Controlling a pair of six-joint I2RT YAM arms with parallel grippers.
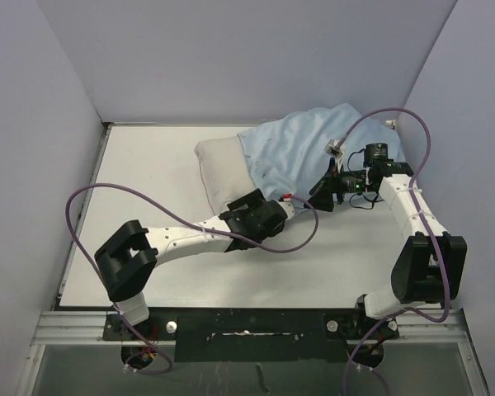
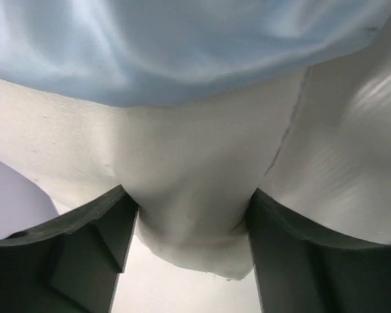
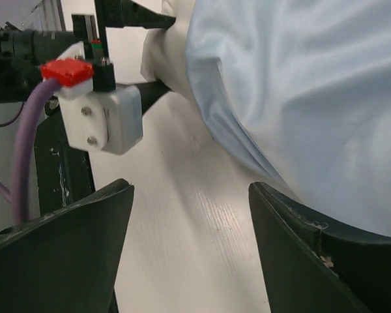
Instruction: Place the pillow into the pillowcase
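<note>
Surroundings: plain grey-lilac walls (image 1: 231, 49) closed in a white bench (image 1: 148, 181) on three sides.
Left pincer (image 2: 190, 195): jaws stood wide but not free. A fold of the pillow (image 2: 195, 163) filled the whole gap and pressed against both inner faces, narrowing where it was pinched.
Left pincer, seen from the right wrist: both dark fingers (image 3: 140, 14) bracketed the near corner of the pillow (image 3: 166, 52), one above and one below it.
Right pincer (image 3: 190, 189): spread, nothing between the jaws, only bare bench (image 3: 182, 248) showing in the gap.
Right pincer, contact: the pillowcase (image 3: 300, 98) bulged just beyond its right-hand finger. I could not tell whether cloth and finger touched.
Pillow (image 1: 219, 169): lay on the bench right of centre. Its left end was bare, and the rest was under the blue cloth.
Pillowcase (image 1: 301, 144): light blue and wrinkled, draped over the right part of the pillow and reaching toward the back right corner.
Pillowcase edge, left wrist view: the blue hem (image 2: 182, 45) ran across the pillow just beyond the pinched fold, and was not between the fingers.
Pincers, relative: in the overhead view the left pincer (image 1: 301, 202) and right pincer (image 1: 323, 191) sat near each other at the near edge of the pillowcase.
Other: a purple cable (image 1: 91, 194) looped from the left arm. The white left wrist camera housing (image 3: 107, 117) carried a red plug (image 3: 66, 70).
</note>
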